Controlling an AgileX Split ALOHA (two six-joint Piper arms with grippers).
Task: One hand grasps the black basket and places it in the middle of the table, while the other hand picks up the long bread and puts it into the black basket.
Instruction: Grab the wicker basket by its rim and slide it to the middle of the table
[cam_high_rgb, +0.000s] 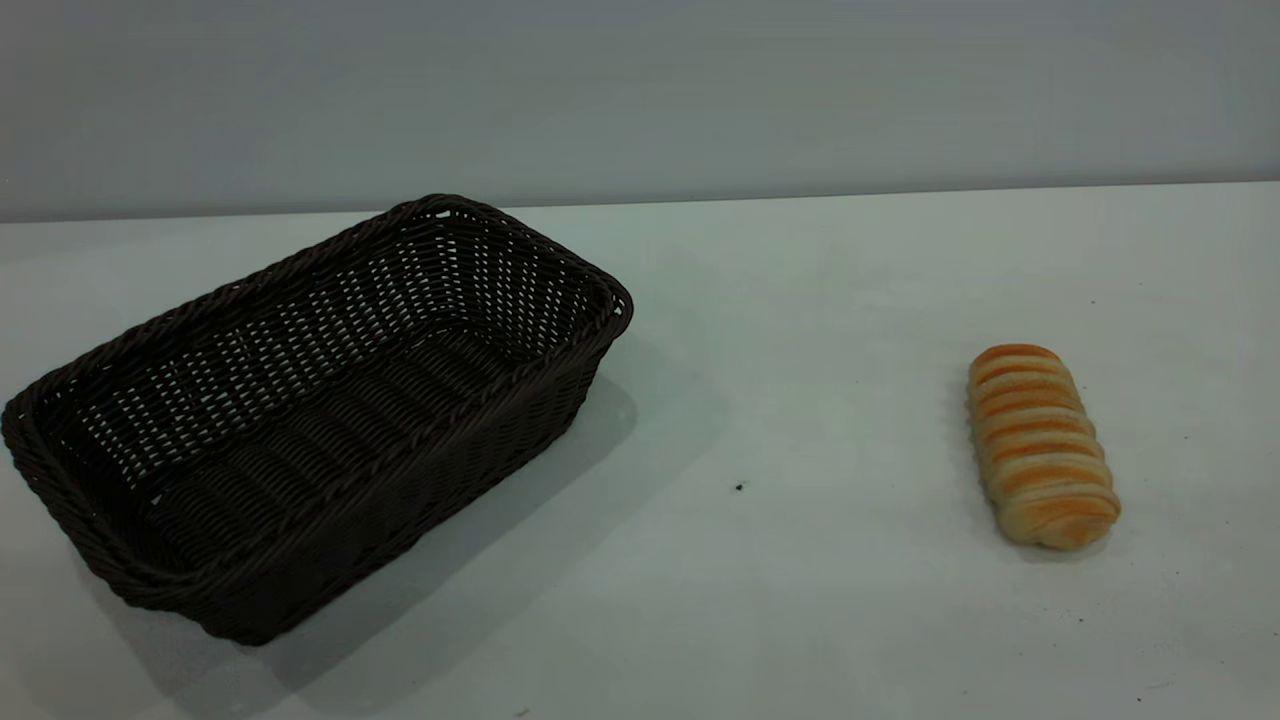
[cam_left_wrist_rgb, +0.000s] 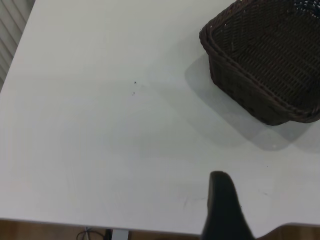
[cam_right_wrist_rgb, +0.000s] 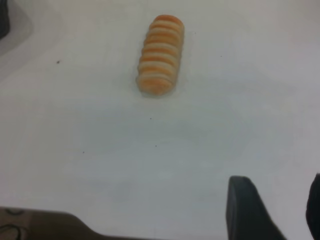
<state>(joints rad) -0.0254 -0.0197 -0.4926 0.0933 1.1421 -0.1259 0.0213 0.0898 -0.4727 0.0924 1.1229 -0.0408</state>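
Dark woven wicker, the black basket (cam_high_rgb: 310, 420) sits empty toward the left of the white desk (cam_high_rgb: 800, 350), well apart from the ridged golden long bread (cam_high_rgb: 1040, 445) on the right, whose long axis runs front to back. Both lie ahead of their arms: the right pincer (cam_right_wrist_rgb: 274, 210) stands spread near the desk's edge, nearer the bread, while the left pincer (cam_left_wrist_rgb: 225, 205) shows one finger only, though it is open.

The left gripper (cam_left_wrist_rgb: 226, 210) shows only one matte black finger with a rounded tip. The right gripper (cam_right_wrist_rgb: 277, 210) shows two plain dark grey-black fingers, blunt-tipped and unmarked.
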